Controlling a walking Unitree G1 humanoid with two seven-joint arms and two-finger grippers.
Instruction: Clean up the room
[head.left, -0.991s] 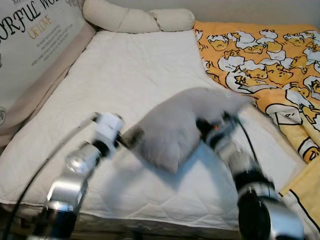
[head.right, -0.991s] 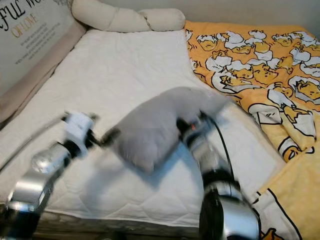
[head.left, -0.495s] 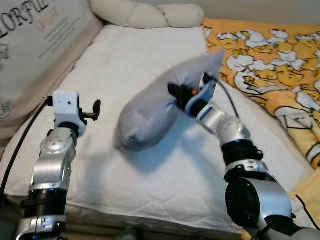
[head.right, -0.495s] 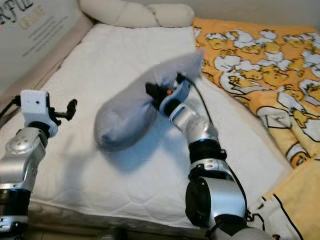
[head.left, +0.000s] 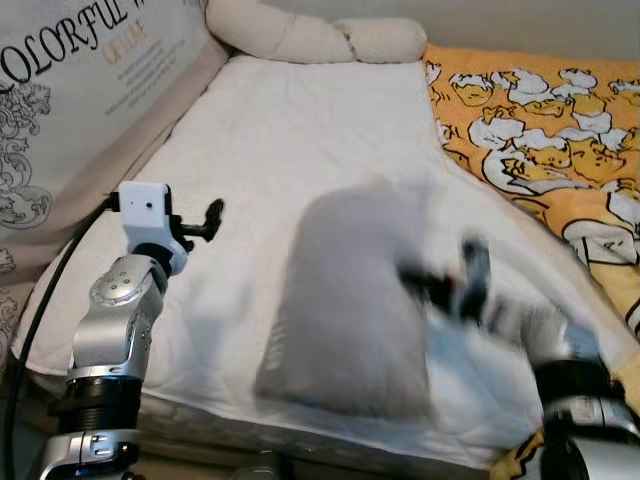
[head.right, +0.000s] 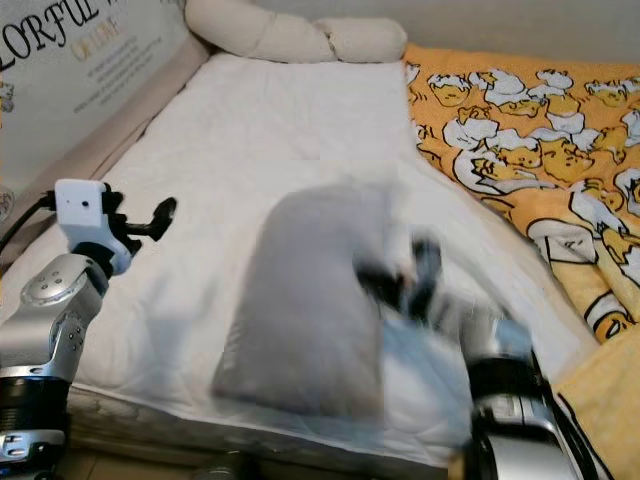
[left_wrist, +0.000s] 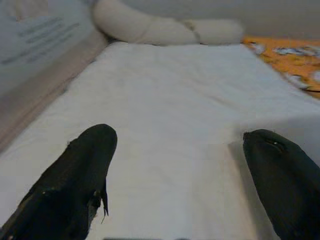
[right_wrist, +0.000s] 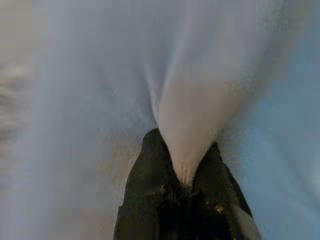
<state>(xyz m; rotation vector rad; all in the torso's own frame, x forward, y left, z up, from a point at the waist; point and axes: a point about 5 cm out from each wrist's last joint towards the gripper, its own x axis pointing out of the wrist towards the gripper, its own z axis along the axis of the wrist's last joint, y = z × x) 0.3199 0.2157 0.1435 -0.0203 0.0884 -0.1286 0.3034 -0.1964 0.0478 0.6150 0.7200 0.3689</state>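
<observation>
A grey pillow (head.left: 345, 300), blurred by motion, lies low over the near part of the white mattress (head.left: 310, 130). My right gripper (head.left: 425, 282) is at the pillow's right side. In the right wrist view this gripper (right_wrist: 184, 176) is shut on a pinched fold of the grey pillow (right_wrist: 165, 80). My left gripper (head.left: 207, 217) hovers over the mattress's left side, well apart from the pillow. In the left wrist view the left gripper (left_wrist: 180, 175) is open, its black fingers (left_wrist: 75, 180) wide apart with only the bare mattress (left_wrist: 170, 100) between them.
A cream bolster (head.left: 320, 35) lies across the far end of the bed. A yellow blanket with a duck print (head.left: 545, 130) covers the right side. A lettered panel (head.left: 70, 90) leans along the left edge. The mattress's front edge is near my arms.
My right arm has swung the grey pillow from the bed's middle down toward the near edge, and it is still blurred with motion. The left gripper has moved left and slightly up, open.
</observation>
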